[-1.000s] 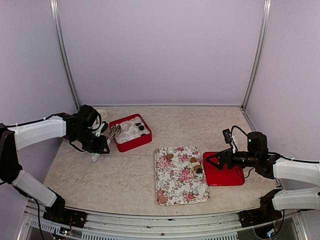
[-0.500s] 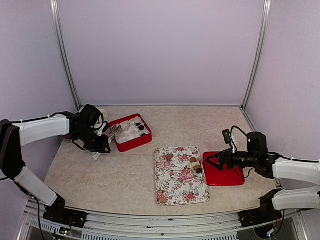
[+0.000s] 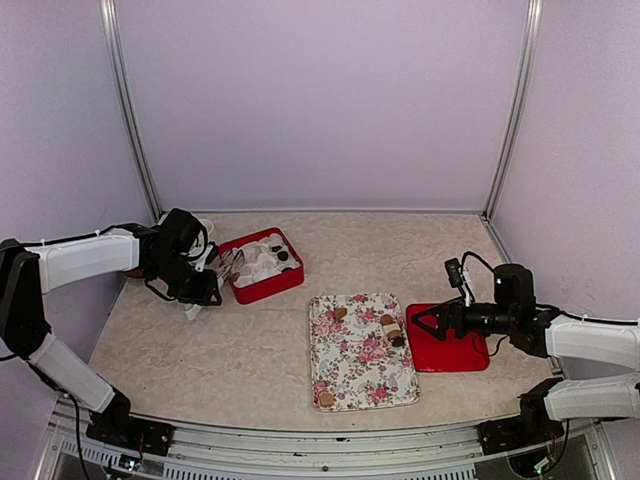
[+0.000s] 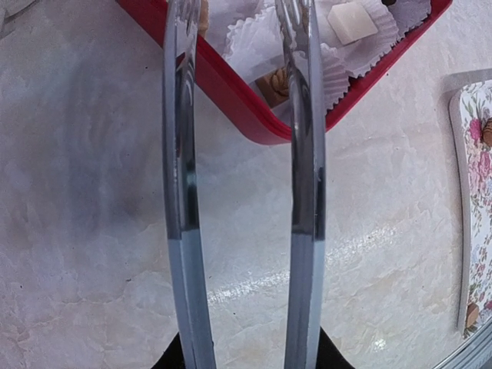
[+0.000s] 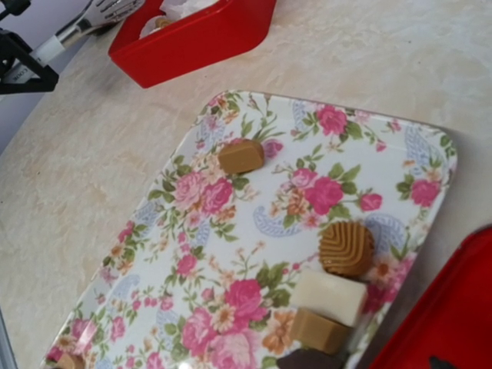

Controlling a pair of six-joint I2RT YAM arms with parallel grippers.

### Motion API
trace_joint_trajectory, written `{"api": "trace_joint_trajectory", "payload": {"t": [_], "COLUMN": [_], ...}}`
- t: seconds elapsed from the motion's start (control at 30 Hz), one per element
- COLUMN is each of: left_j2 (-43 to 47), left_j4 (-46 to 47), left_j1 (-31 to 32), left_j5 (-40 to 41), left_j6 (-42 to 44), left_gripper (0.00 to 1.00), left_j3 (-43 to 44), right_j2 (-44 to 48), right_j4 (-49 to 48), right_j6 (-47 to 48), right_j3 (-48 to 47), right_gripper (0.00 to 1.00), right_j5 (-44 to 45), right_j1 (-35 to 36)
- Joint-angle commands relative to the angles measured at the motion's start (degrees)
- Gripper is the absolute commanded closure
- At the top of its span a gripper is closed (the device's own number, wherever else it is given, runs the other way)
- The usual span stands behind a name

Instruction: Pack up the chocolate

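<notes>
**Though some brown, tan and white chocolate pieces [image 5: 346, 247] are boxed, others lie loose**

Nearest, a rectangular rose-print tray [image 3: 350, 372] carries several. At its right edge the right gripper [image 3: 422, 324] hovers, fingers wide apart, above a flat red lid [image 3: 458, 354]. Farther left, the left gripper [image 3: 203, 286] clamps shiny metal tongs [image 4: 181, 192], tips over the white-lined red box [image 4: 231, 101].

Tips of the tongs [image 4: 306, 192] past top edge
</notes>
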State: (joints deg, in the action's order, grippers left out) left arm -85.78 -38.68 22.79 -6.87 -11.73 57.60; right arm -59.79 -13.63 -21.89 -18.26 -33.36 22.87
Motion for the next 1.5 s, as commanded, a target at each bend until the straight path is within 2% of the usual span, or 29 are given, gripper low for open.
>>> {"api": "trace_joint_trajectory", "payload": {"t": [0.0, 0.13, 0.4, 0.63, 0.93, 1.47], "left_j2": [3.2, 4.9, 3.0, -1.8, -8.9, -17.6], "left_j4": [2.8, 1.9, 3.3, 6.4, 10.4, 9.4], "left_j1": [0.7, 5.6, 19.8, 26.8, 30.0, 30.1], "left_j5": [-1.5, -0.1, -0.6, -2.4, -5.2, -0.5], "left_j6": [1.2, 2.4, 4.2, 5.2, 4.8, 5.1], "left_gripper": [0.67, 0.66, 0.65, 0.64, 0.63, 0.62], "left_j3": [2.2, 4.0, 5.3, 4.8, 5.3, 10.1], "right_j2": [0.3, 0.6, 1.3, 2.7, 3.2, 2.4], "right_j4": [-0.8, -0.7, -0.8, 0.5, 0.7, 0.3], "right_j6": [0.6, 0.4, -0.4, -0.3, -0.4, -0.3], "right_j3": [-0.1, -0.2, -0.5, -0.5, -0.1, -0.1], "right_gripper": [0.00, 0.00, 0.00, 0.00, 0.00, 0.00], "right_j5": [0.3, 0.3, 0.3, 1.0, 1.1, 0.8], "right_j1": [0.6, 0.6, 0.6, 0.6, 0.6, 0.6]}}
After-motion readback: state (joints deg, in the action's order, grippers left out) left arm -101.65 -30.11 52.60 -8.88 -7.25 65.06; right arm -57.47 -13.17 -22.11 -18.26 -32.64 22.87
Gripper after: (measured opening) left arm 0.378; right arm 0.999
